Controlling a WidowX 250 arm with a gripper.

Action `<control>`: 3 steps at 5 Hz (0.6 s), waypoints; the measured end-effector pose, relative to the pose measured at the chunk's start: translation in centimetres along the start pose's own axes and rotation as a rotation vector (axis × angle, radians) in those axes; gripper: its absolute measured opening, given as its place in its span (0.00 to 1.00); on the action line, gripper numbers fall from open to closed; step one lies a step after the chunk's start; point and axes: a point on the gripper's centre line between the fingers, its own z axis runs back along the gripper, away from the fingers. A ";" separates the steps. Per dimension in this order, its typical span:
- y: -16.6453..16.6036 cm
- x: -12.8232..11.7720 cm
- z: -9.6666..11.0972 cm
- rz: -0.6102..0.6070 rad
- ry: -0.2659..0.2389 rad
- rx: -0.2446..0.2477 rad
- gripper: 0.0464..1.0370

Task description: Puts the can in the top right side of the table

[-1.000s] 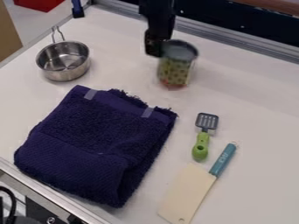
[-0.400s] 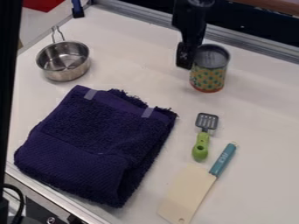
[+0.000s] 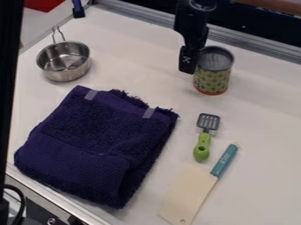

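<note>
Can (image 3: 213, 72) upright, long axis vertical, lid facing up

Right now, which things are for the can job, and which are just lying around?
For the job:
patterned metal can
black end effector
white table

Just lying around:
shiny silver metal pot
folded dark-blue cloth towel
green-handled slotted spatula
cream, flat-bladed tool with blue handle

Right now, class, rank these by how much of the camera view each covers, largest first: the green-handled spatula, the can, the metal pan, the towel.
1. Towel
2. Metal pan and can: too alike to rank
3. Green-handled spatula
</note>
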 end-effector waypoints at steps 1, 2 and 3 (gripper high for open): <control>-0.2 -0.8 0.4 0.000 0.012 -0.010 0.96; -0.5 -1.5 1.1 0.010 0.030 -0.019 0.96; -1.1 -2.4 1.2 0.010 0.034 -0.016 0.96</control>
